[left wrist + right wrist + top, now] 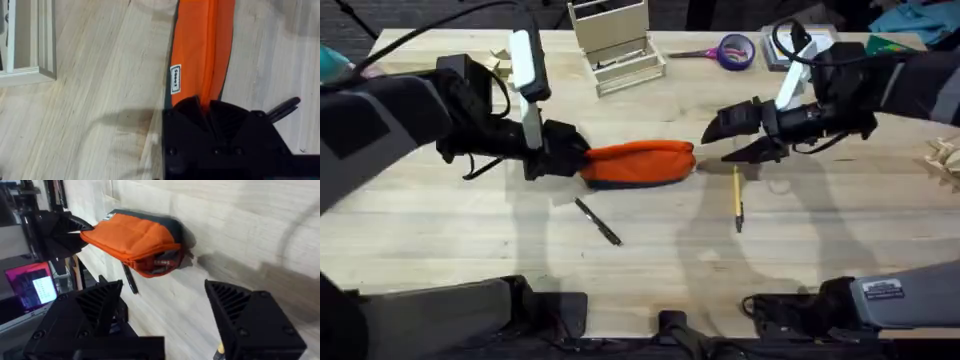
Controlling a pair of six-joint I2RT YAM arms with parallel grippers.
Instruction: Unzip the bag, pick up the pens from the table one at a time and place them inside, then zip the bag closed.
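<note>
Spreading across every view, the light plank worktop [820, 240] is carrying all the task's things. At its far edge a pale wooden organiser [616, 45] is standing, with purple-handled scissors [728, 50] lying just beside it.

Near the middle the orange bag [640, 162] is lying on its side, its long axis running left to right, its dark bottom edge facing the near side. The left gripper [578, 157] is clamping the bag's left end, its black fingers [200, 117] pinched together on the orange fabric. In the left wrist view a small white label is showing on the bag's side.

The right gripper [732, 137] is hovering just beside the bag's right end without touching it, its fingers [250, 312] standing wide apart and holding nothing. The right wrist view is showing the zipper end of the bag facing that gripper.

The tan pen [737, 198] is lying on the worktop below the right gripper, pointing toward the far edge. The black pen [597, 221] is lying at a slant near the bag's near side, apart from it.
</note>
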